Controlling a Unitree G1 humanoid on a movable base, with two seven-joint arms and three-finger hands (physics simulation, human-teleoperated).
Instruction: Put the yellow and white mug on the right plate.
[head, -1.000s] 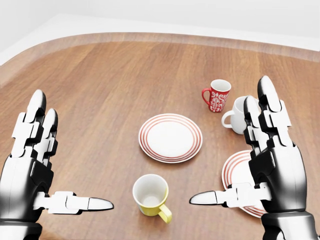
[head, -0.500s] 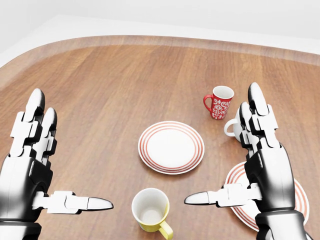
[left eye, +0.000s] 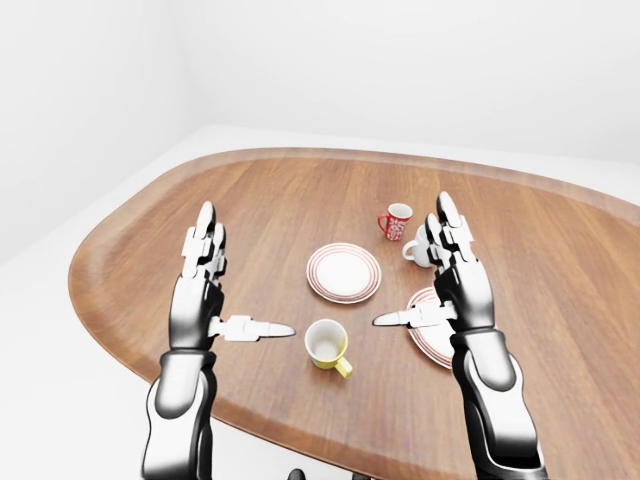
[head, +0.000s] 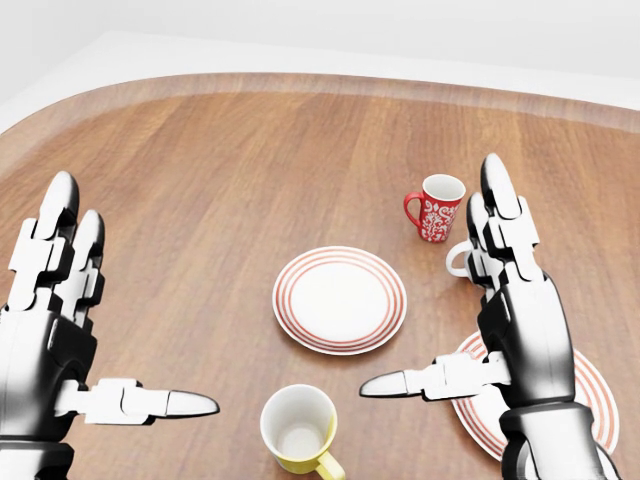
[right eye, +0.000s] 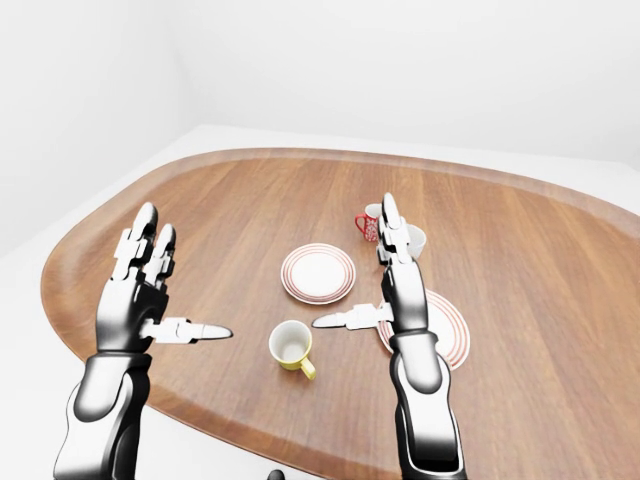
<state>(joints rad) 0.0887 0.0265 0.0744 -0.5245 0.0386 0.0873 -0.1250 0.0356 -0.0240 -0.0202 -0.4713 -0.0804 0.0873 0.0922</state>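
The yellow and white mug (head: 298, 432) stands upright on the wooden table (head: 220, 180) at the bottom centre of the head view, its handle pointing down-right. The right plate (head: 592, 398), white with red rings, lies at the lower right, mostly hidden under my right hand (head: 450, 320). That hand is open, fingers up and thumb pointing left, to the right of the mug and apart from it. My left hand (head: 110, 330) is open at the lower left, thumb pointing right towards the mug, holding nothing.
A second red-ringed plate (head: 340, 300) lies in the middle of the table. A red patterned mug (head: 437, 208) stands above and right of it. A white mug (left eye: 412, 250) stands beside it, partly behind my right fingers. The table's curved edge (left eye: 120, 330) runs at the left.
The whole picture has slid down a little, so the camera has moved. My right hand has shifted left over the right plate. My left hand sits slightly further left. The mug has not moved.
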